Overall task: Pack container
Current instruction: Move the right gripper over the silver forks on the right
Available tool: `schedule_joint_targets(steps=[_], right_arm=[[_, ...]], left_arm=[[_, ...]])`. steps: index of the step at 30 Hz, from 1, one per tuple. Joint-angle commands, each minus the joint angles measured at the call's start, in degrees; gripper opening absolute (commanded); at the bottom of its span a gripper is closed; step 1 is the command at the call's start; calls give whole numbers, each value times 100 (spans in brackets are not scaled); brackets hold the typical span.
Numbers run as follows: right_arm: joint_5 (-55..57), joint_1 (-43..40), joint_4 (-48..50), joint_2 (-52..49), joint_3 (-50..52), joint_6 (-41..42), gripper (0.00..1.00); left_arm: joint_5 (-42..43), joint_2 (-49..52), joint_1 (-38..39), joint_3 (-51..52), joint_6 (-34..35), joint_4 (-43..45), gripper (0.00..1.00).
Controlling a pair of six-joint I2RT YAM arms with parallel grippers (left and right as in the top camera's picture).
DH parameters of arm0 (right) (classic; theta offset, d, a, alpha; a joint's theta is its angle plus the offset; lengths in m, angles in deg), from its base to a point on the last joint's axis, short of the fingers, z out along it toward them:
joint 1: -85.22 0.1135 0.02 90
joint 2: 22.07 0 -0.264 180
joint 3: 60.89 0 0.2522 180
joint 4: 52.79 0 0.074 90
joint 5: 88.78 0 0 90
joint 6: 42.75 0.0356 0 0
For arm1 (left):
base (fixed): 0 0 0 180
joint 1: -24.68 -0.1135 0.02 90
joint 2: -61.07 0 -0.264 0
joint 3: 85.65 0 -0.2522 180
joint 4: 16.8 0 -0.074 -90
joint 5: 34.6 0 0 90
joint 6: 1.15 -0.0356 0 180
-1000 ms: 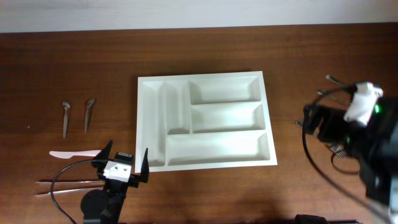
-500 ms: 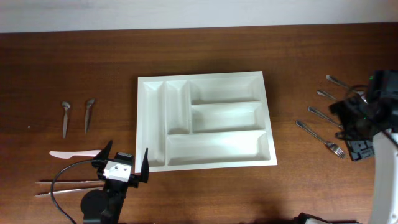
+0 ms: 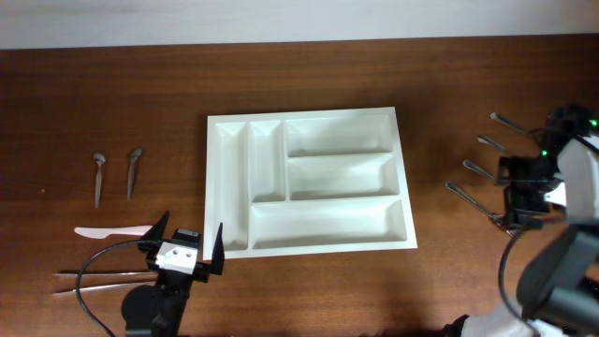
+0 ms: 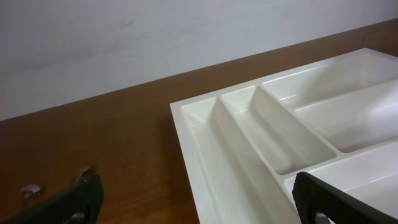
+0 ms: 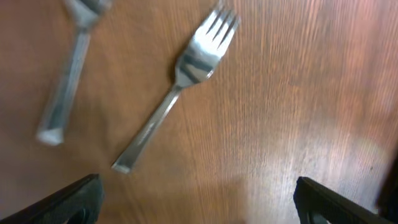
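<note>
My left gripper [image 3: 191, 227] sits near the front edge of the table [image 3: 112, 84], just off the near-left corner of the container [image 3: 337, 176], with its jaws spread wide and nothing between them. The container, a white tray, lies flat in the middle of the table. Its two narrow slots are on the left and its three wide ones are stacked on the right, all of them bare. My left wrist camera looks across that near-left corner into the narrow slots. Far out to the left lie two small spoons [image 3: 98, 178] [image 3: 133, 171] side by side. Nearer to me is a white plastic knife [image 3: 112, 230], and nearer still a pair of thin pale sticks [image 3: 94, 276]. My right gripper [image 5: 199, 199] is over at the right side of the table, above a row of metal utensils [image 3: 477, 170]. Its jaws are wide apart too, holding nothing. Through that wrist camera I see bare wood between the finger ends. Just beyond them a fork [image 5: 180, 81] lies slanted, and the blurred handle of another utensil [image 5: 62, 87] is to its left.
</note>
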Motion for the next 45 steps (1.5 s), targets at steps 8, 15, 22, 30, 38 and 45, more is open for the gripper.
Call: schedule_joint_targets(steps=[8, 15, 22, 30, 38, 45], right_arm=[[-223, -24, 7, -299, -101, 2057, 99], [564, -13, 273, -310, -31, 2256, 99], [1244, 109, 614, -306, 2, 1198, 98], [1272, 289, 247, 131, 387, 916, 96], [992, 289, 2387, 1281, 2354, 17, 99], [935, 289, 2861, 1119, 2509, 120, 100]], left_arm=[[-39, -55, -24, 42, -94, 20, 99], [-39, -55, -24, 42, -94, 20, 99], [-39, -55, -24, 42, -94, 20, 99], [-39, -55, -24, 42, -94, 22, 99], [-39, -55, -24, 42, -94, 22, 99], [-39, -55, -24, 42, -94, 22, 99]])
